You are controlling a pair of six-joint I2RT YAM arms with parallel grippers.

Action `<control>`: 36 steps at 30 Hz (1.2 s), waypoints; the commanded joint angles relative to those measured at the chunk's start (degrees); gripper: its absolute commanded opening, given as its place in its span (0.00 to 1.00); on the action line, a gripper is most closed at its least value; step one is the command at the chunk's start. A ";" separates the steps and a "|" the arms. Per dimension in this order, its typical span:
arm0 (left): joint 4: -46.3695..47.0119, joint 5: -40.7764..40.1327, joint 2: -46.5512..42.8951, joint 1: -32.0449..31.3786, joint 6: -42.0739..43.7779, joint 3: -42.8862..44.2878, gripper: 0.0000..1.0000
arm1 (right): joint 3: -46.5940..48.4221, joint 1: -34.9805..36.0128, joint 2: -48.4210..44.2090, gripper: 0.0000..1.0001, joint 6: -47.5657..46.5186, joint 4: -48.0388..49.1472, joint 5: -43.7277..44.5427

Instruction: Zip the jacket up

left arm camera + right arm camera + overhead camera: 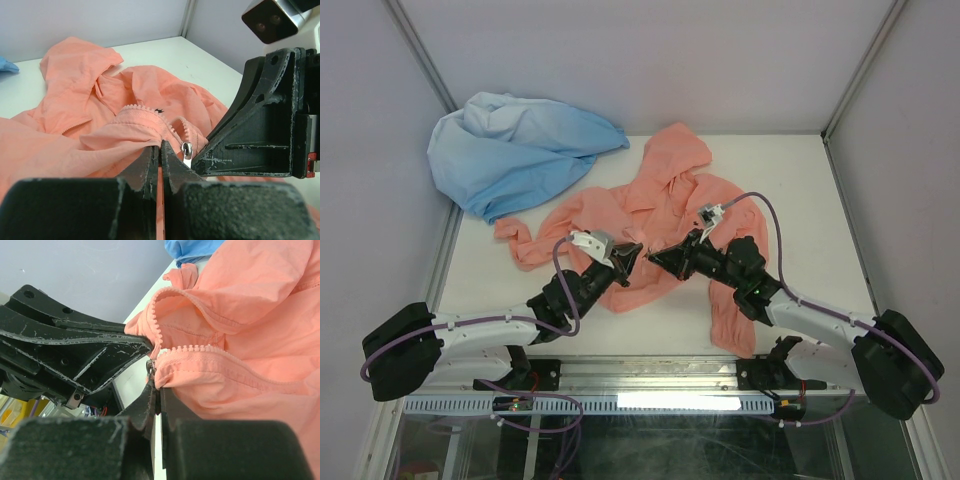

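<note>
The salmon-pink jacket (665,205) lies crumpled mid-table, hood toward the back and front zip open. My left gripper (630,256) and right gripper (654,259) meet tip to tip at its near hem. In the left wrist view the left gripper (160,146) is shut on a fold of the jacket (85,95) beside the silver zip slider (186,150). The right gripper's fingers (250,135) are just to the right. In the right wrist view the right gripper (159,389) is shut on the zip slider's pull tab.
A light blue garment (510,150) is heaped at the back left, touching the jacket's left sleeve. It also shows in the right wrist view (192,247). One pink sleeve (728,315) hangs toward the table's front edge under my right arm. Walls enclose three sides.
</note>
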 commanded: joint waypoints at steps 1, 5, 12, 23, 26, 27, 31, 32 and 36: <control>0.66 -0.65 -0.68 -1.16 2.31 0.76 0.00 | 3.46 0.29 -1.98 0.00 0.11 -0.05 1.21; 0.58 -0.86 -1.32 -1.65 3.06 0.18 0.00 | 5.04 0.22 -1.98 0.00 -0.36 -3.35 1.31; 0.18 1.88 -4.20 -1.80 4.30 -1.72 0.00 | 6.93 -1.52 -2.06 0.00 -2.19 -6.56 -0.42; -3.80 6.12 -6.58 -1.78 5.50 -1.93 0.00 | 14.69 -4.38 1.66 0.00 -2.19 -18.30 -0.42; -3.58 4.13 -7.02 -1.63 6.00 -2.06 0.00 | 14.98 -5.29 0.98 0.00 -12.94 -22.67 -18.76; -3.09 4.21 -7.35 -1.63 6.31 -2.26 0.00 | 14.56 -5.67 0.57 0.00 -13.97 -23.76 -18.88; -0.33 5.22 -7.27 -1.54 7.36 -3.48 0.00 | 12.17 -6.01 -0.98 0.00 -15.56 -24.89 -20.30; 0.55 5.26 -6.95 -1.54 7.73 -3.72 0.00 | 11.79 -5.98 -1.15 0.00 -15.65 -24.94 -20.98; 3.75 5.56 -6.04 -1.54 10.34 -4.14 0.00 | 10.19 -5.68 -2.09 0.00 -16.03 -24.41 -22.51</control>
